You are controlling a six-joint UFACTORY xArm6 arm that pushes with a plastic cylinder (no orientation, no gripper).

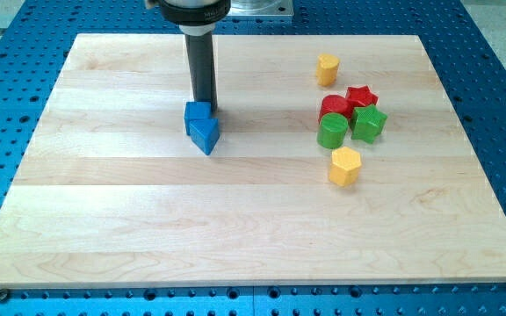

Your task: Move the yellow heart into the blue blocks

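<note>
The yellow heart (327, 68) sits near the view's top right of the wooden board (104, 202). The blue blocks (202, 125) lie close together left of centre; they look like a cube with a wedge-shaped piece pointing to the view's bottom. My tip (205, 104) is at the top edge of the blue blocks, touching or nearly touching them, and far to the left of the yellow heart.
A cluster lies below the heart: a red star (361, 96), a red round block (334, 107), a green round block (331, 131) and a green angular block (369, 124). A yellow hexagon (344, 166) lies just below them. A blue perforated table surrounds the board.
</note>
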